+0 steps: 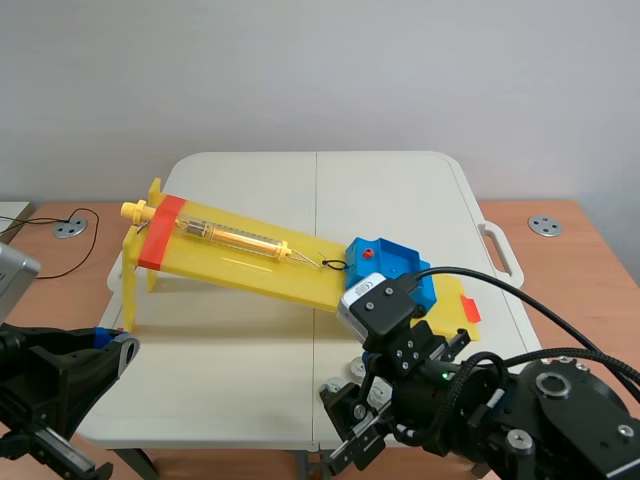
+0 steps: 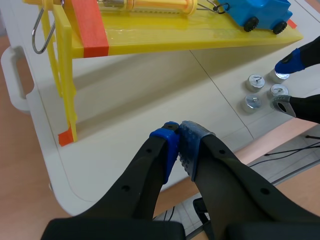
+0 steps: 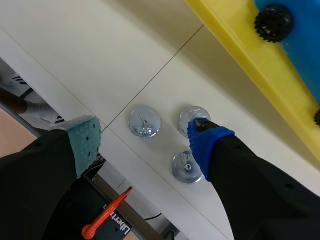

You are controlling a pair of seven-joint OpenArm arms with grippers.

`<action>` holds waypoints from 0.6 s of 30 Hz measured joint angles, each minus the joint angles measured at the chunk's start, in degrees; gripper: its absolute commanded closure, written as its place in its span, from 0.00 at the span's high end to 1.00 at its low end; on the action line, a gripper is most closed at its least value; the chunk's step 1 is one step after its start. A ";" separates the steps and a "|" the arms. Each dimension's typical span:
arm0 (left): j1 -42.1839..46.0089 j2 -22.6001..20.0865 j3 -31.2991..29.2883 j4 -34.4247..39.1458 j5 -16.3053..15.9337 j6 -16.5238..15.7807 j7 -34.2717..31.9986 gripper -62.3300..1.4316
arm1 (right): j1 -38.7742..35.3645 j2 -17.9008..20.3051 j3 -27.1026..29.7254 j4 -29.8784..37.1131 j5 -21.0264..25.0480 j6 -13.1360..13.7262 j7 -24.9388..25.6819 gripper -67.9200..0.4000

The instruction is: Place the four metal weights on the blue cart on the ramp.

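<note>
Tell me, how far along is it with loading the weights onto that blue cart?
Nothing is loaded yet: the blue cart on the ramp shows no weight, and the four weights lie on the table. In hand: the right end effector hangs open over them. To do: all four.

On white table (image 1: 400, 190), yellow ramp (image 1: 250, 262) slopes down rightward; blue cart (image 1: 392, 265) at low end; right arm (image 1: 480, 400) low over near edge.
</note>
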 measured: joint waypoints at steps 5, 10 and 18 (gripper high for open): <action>0.00 0.00 0.00 0.00 0.00 0.00 0.00 0.07 | 0.72 -0.76 -0.79 -1.53 -1.73 0.00 0.00 0.48; 0.00 0.00 0.00 0.00 0.00 0.00 0.00 0.07 | 0.74 -1.03 -1.05 -1.73 -2.71 0.00 0.09 0.47; 0.00 0.00 0.00 0.00 0.00 0.00 0.02 0.07 | 1.38 -1.57 -1.05 -3.06 -3.69 0.00 1.73 0.47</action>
